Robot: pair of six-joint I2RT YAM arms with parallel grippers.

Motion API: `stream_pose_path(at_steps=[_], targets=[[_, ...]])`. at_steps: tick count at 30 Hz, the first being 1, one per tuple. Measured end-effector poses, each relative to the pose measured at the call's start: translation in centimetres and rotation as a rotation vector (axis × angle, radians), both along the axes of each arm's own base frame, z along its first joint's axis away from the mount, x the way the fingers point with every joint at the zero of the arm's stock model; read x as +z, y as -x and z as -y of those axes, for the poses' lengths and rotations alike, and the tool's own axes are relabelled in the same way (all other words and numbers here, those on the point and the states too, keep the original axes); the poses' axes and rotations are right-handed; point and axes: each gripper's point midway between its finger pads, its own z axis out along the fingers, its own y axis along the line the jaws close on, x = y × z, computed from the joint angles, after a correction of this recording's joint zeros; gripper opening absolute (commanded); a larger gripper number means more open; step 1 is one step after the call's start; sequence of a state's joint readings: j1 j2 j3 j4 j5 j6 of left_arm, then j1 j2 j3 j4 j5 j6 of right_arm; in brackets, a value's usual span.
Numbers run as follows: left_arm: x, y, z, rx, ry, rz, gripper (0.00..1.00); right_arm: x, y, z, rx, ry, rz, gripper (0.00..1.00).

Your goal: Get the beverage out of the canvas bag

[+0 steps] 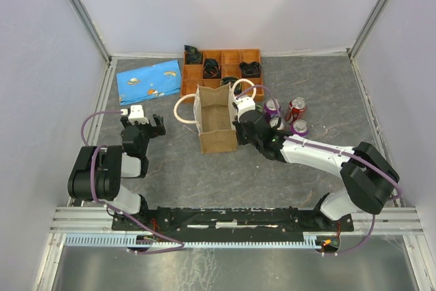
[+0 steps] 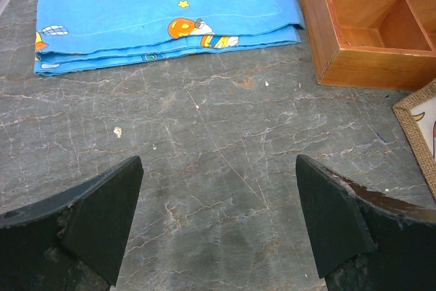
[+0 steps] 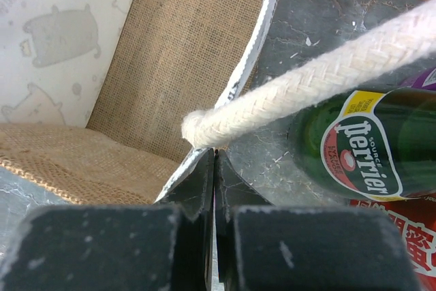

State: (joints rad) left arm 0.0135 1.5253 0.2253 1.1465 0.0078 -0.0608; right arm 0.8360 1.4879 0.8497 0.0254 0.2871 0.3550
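While the right end effector [image 3: 214,161] clamps the canvas bag [image 3: 157,66] beside cans [image 1: 297,108], the left end effector [image 2: 218,159] gapes.

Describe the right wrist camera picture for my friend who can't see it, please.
The right gripper is shut on the rim of the canvas bag, right under where its cream rope handle joins. A green Perrier drink sits outside the bag on the grey table, to the right.

Green can [image 3: 381,148] label reads "Perrier"; red can's [image 3: 402,236] characters unclear.
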Motion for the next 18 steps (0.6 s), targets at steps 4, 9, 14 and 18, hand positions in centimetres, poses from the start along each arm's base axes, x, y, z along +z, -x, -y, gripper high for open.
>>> stream_pose_path(at_steps=[4, 9, 14, 18], targets=[[0.0, 0.0, 0.0, 0.000, 0.000, 0.000, 0.99, 0.0, 0.1, -0.5, 0.016, -0.012, -0.006, 0.00], [0.0, 0.0, 0.0, 0.000, 0.000, 0.000, 0.99, -0.1, -0.1, -0.9, 0.024, -0.015, -0.010, 0.00], [0.0, 0.0, 0.0, 0.000, 0.000, 0.000, 0.99, -0.2, 0.1, -0.6, 0.021, -0.002, -0.018, 0.00], [0.0, 0.0, 0.0, 0.000, 0.000, 0.000, 0.99, 1.5, 0.9, 0.4, 0.021, -0.002, -0.009, 0.18]])
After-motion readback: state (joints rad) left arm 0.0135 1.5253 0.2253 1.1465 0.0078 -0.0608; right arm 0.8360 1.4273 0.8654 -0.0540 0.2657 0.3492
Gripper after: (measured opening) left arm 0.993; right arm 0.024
